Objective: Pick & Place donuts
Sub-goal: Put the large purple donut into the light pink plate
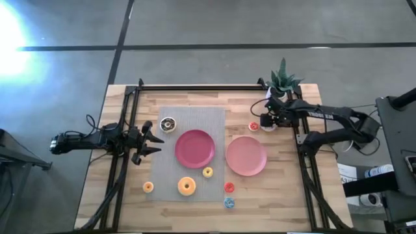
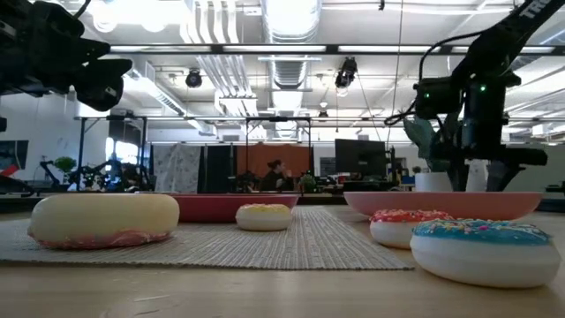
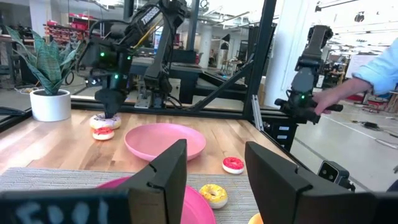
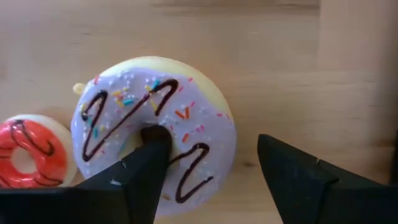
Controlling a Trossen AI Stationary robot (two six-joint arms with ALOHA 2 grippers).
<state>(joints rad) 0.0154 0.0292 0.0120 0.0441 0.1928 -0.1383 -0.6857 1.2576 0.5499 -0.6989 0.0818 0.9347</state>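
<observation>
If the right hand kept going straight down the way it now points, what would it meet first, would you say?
Most likely the sprinkled, pale-iced donut directly beneath the right hand: one open finger sits over its hole, the other beyond its rim. Remaining height is unclear.

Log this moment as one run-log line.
right gripper: open, straddling lavender-iced donut beside red donut | left gripper: open, waiting at mat edge | both plates hold no donuts

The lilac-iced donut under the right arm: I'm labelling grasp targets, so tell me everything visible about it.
The lilac-iced donut is a pale yellow ring with lilac icing, dark zigzag drizzle and coloured sprinkles, looking soft and matte. It lies flat on the wooden table beside a small red-iced donut. The right gripper straddles its rim, jaws open, one finger over the hole.
</observation>
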